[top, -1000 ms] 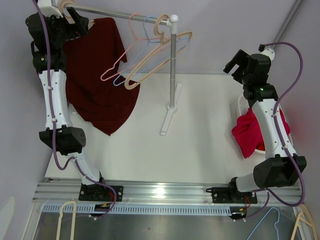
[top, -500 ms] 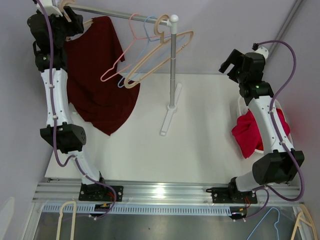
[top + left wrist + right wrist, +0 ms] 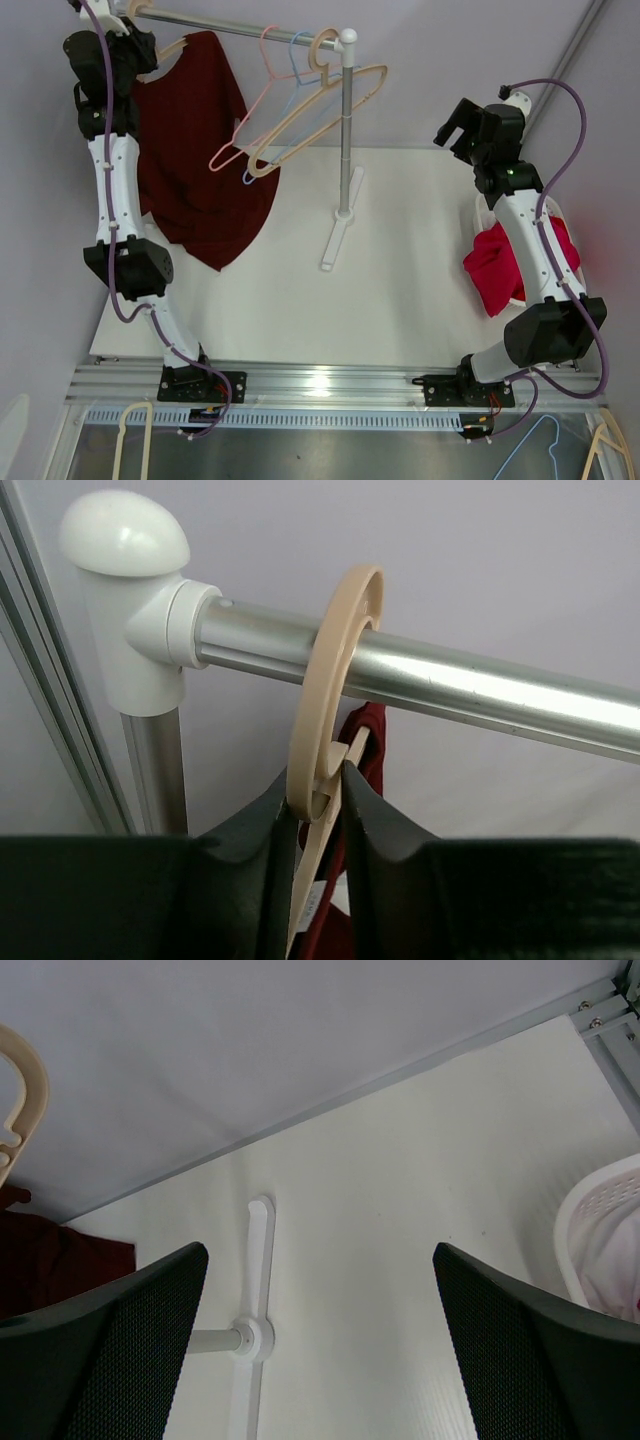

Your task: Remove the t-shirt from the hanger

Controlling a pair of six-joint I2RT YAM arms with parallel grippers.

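A dark red t-shirt (image 3: 200, 150) hangs on a beige hanger (image 3: 170, 47) at the left end of the metal rail (image 3: 240, 25). In the left wrist view the hanger's hook (image 3: 330, 680) loops over the rail (image 3: 480, 685). My left gripper (image 3: 318, 780) is shut on the hanger's neck just under the hook, with red cloth (image 3: 370, 740) behind it. From above, the left gripper (image 3: 140, 45) sits high beside the shirt's collar. My right gripper (image 3: 455, 125) hovers open over the table's right side, and its wide jaws (image 3: 320, 1260) hold nothing.
Pink, blue and beige empty hangers (image 3: 300, 100) hang near the rail's right end by the stand pole (image 3: 346, 130). The stand's foot (image 3: 340, 235) rests mid-table. A white basket (image 3: 482, 215) with red clothes (image 3: 520, 255) stands at the right. Spare hangers (image 3: 130, 440) lie below the near edge.
My left gripper's jaws have closed onto the hanger's neck. The right arm has shifted a little left and back. The empty hangers have swung slightly.
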